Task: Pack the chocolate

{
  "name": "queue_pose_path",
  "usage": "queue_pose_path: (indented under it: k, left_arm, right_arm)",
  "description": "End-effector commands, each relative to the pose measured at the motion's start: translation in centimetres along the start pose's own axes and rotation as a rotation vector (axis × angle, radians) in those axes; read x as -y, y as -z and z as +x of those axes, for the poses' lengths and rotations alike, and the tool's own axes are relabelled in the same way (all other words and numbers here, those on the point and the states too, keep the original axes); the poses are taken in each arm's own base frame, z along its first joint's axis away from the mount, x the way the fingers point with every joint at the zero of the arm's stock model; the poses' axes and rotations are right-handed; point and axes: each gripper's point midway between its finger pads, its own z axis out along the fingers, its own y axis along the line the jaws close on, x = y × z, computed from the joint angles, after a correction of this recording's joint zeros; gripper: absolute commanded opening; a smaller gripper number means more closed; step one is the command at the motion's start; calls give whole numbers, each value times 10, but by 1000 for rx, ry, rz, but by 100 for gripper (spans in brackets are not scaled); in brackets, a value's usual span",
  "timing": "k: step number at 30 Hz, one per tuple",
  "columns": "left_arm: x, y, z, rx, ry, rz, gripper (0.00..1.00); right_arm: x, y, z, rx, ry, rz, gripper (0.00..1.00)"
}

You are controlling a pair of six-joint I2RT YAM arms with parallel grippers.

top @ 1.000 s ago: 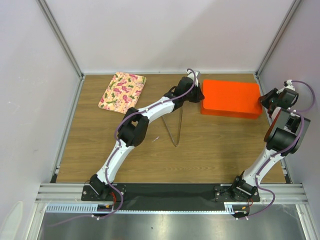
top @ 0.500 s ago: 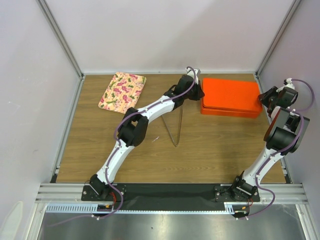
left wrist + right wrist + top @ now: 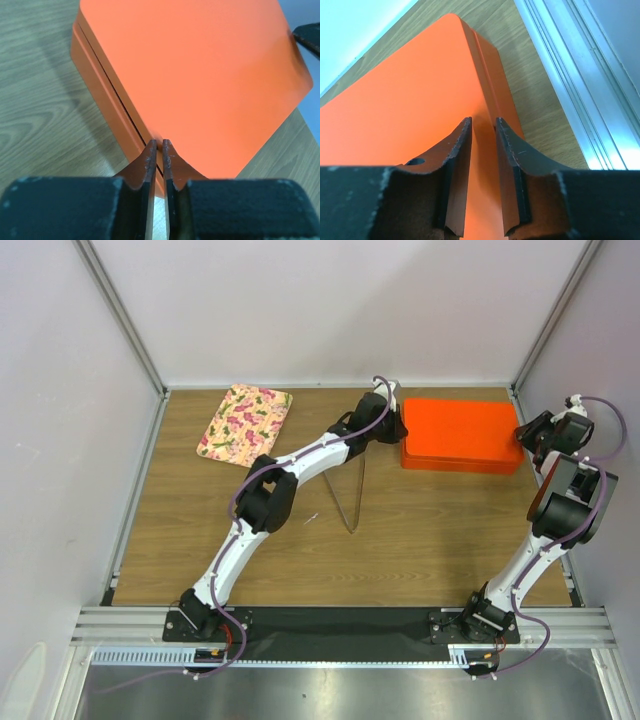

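The orange box [image 3: 460,435] lies closed and flat at the back right of the table; its lid fills the left wrist view [image 3: 200,65] and the right wrist view [image 3: 410,100]. No chocolate shows in any view. My left gripper [image 3: 400,426] is at the box's left end, its tips [image 3: 160,143] shut together at the seam under the lid. My right gripper [image 3: 522,436] is at the box's right end, its jaws a narrow gap apart [image 3: 483,121] over the lid's edge, with nothing between them.
A floral-patterned tray [image 3: 245,422] lies at the back left. A thin bent metal wire [image 3: 352,495] stands mid-table under the left arm. The aluminium frame rail [image 3: 570,60] runs close behind the box's right end.
The orange lid, held slightly raised and tilted a second ago, has come down flat onto the box. Both grippers stayed at its ends.
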Motion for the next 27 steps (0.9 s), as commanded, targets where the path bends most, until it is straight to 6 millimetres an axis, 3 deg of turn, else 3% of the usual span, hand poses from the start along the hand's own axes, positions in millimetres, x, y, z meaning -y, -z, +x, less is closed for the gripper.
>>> queue_pose_path:
  k: [1, 11, 14, 24, 27]
  left_arm:
    - [49, 12, -27, 72, -27, 119, 14]
    - [36, 11, -31, 75, 0, 70, 29]
    - [34, 11, -34, 76, -2, 62, 38]
    - [41, 25, -63, 132, -25, 58, 64]
    - [45, 29, -70, 148, -37, 61, 66]
  right_arm:
    - [-43, -6, 7, -44, 10, -143, 32]
    - [-44, -9, 11, -51, 11, -147, 33]
    - [-44, -10, 13, -55, 12, -146, 35]
    - [-45, -12, 6, -60, 9, -143, 45]
    - [-44, -12, 7, -63, 8, -136, 47]
